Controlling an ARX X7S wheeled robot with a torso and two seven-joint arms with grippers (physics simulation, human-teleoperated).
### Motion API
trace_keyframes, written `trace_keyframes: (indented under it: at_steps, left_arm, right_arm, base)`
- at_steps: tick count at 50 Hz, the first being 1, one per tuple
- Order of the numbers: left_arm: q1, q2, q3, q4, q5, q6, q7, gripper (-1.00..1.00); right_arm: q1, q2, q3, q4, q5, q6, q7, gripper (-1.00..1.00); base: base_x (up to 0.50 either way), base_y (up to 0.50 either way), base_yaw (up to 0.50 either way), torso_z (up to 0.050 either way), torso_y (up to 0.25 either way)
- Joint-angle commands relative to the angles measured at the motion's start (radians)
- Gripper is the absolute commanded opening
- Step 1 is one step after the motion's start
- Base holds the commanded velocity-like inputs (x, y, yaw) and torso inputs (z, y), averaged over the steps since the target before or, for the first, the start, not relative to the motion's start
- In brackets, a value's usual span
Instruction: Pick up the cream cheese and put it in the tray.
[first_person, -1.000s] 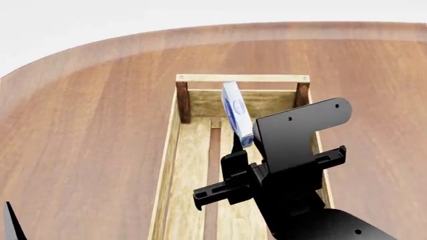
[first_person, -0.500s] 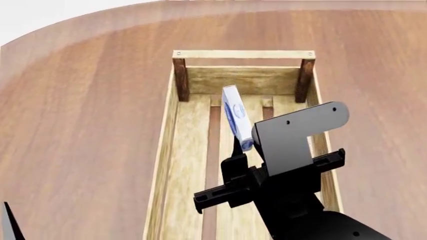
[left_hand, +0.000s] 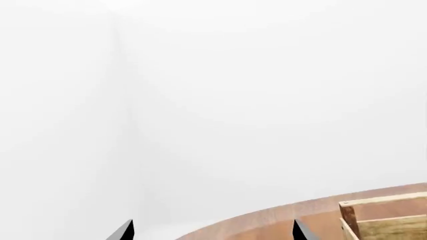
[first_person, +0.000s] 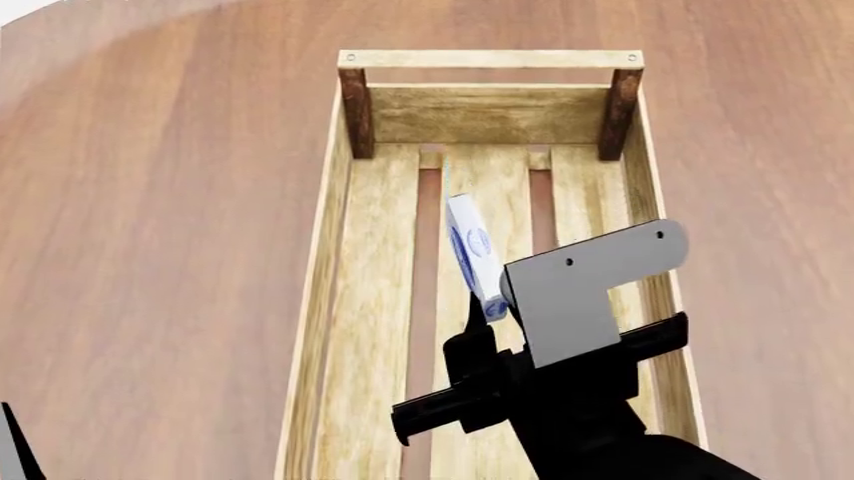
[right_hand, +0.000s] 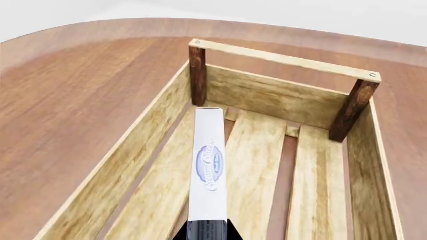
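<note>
1. The right tool (first_person: 478, 305) grips the cream cheese (first_person: 474, 252) by its near end — the box juts forward, tilted on edge, its blue oval logo facing up.
2. The box hangs over the tray (first_person: 328, 250), above the middle slats, not touching the floor.
3. The tray sits on the brown tabletop (first_person: 160, 220).
4. The left tool (left_hand: 210, 231) shows only two dark fingertips, spread apart and empty — aimed past the tabletop's edge.
</note>
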Motion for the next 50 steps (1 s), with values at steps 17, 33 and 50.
trace_keyframes:
  at_steps: [17,33,50]
  left_arm:
    - [0.002,-0.005,0.000,0.004,-0.004,0.001,-0.007,1.00]
    - [-0.001,-0.006,0.006,-0.002,-0.002,0.006,-0.009,1.00]
    - [-0.002,-0.005,0.010,-0.004,0.021,0.000,-0.016,1.00]
  right_arm:
    - [-0.038,0.016,-0.008,-0.003,-0.024,-0.030,-0.020,-1.00]
    - [-0.042,0.021,-0.012,0.001,-0.025,-0.036,-0.020,-1.00]
    - [-0.039,0.019,-0.026,0.017,-0.036,-0.048,-0.029,-1.00]
  base:
    - [0.00,0.00,0.00,0.000,-0.096]
    - [0.00,0.00,0.00,0.000,-0.051]
    - [0.00,0.00,0.00,0.000,-0.044]
